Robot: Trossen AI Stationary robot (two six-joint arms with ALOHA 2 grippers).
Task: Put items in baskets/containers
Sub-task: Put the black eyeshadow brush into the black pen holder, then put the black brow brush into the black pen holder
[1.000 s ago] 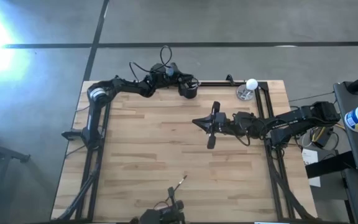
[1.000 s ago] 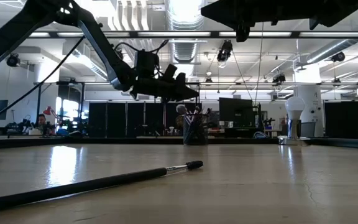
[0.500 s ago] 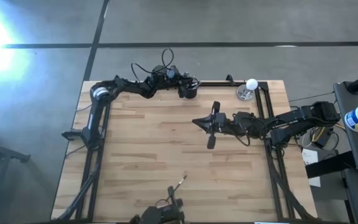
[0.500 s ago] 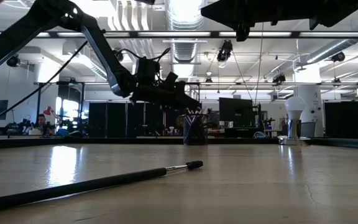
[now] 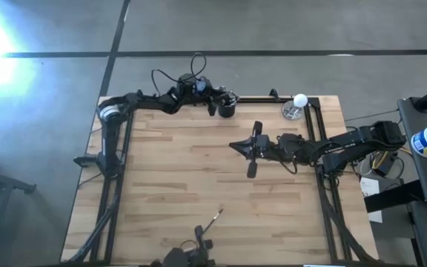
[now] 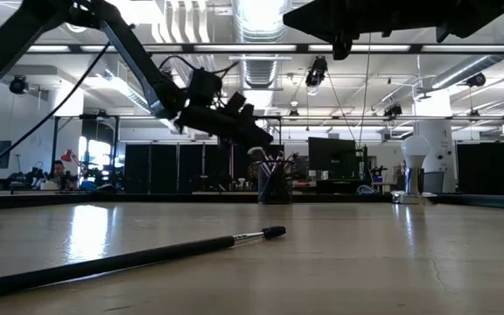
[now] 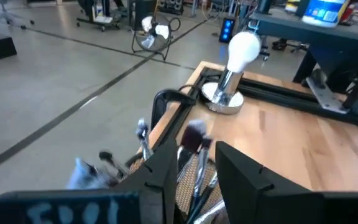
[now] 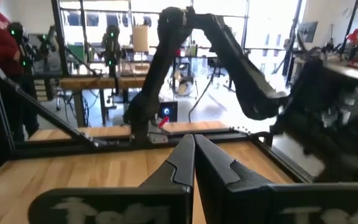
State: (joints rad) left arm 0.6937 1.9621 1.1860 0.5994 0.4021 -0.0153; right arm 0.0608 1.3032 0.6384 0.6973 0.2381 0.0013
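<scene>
A black cup (image 5: 227, 110) stands at the table's far edge with several brushes (image 7: 194, 140) upright in it, among them one with a fluffy head (image 6: 254, 152). My left gripper (image 7: 194, 165) hovers just left of and above the cup (image 6: 275, 184), open. The brush heads show through the gap between its fingers. One dark brush (image 5: 214, 219) lies flat near the table's front edge (image 6: 138, 260). My right gripper (image 5: 234, 145) waits shut above the table's middle, holding nothing (image 8: 191, 152).
A shiny dish with a white ball (image 5: 295, 110) stands right of the cup at the far edge (image 7: 229, 93). A black frame rail (image 5: 273, 99) runs along the far and side edges. Bare wood lies between the cup and the loose brush.
My left gripper dipped its fingers down over the cup. The brush at the front edge has not moved.
</scene>
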